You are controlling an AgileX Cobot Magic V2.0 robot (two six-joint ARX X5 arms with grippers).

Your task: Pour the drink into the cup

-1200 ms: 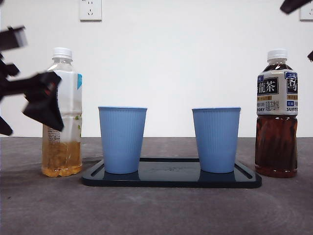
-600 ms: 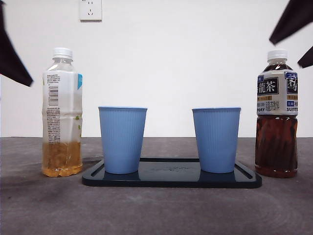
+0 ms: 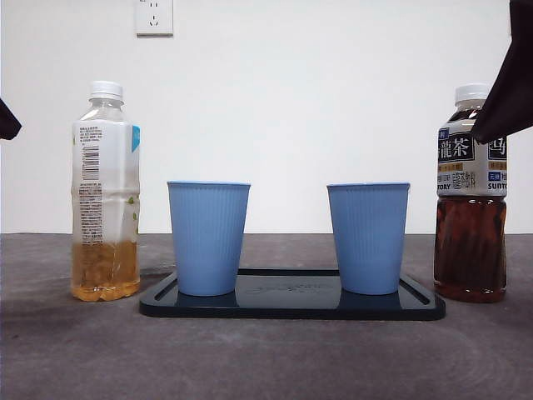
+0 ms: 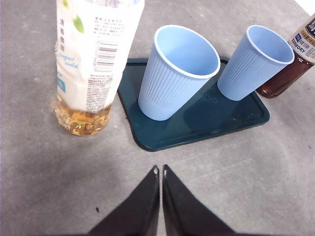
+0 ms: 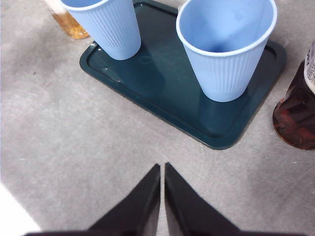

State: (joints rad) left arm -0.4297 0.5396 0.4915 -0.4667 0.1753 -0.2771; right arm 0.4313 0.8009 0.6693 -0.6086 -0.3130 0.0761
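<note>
Both capped bottles, pale tea bottle (image 3: 105,192) and dark oolong tea bottle (image 3: 470,196), flank the tray (image 3: 291,307) of empty blue cups (image 3: 208,237). Left gripper (image 4: 159,170) and right gripper (image 5: 162,168) hang clenched, empty; a closed approach would topple a bottle.

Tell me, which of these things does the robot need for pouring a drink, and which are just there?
For the job: pale tea bottle, dark tea bottle, two blue cups, both empty; left gripper and right gripper, both shut.

Just there: dark tray under the cups, wall socket.
</note>
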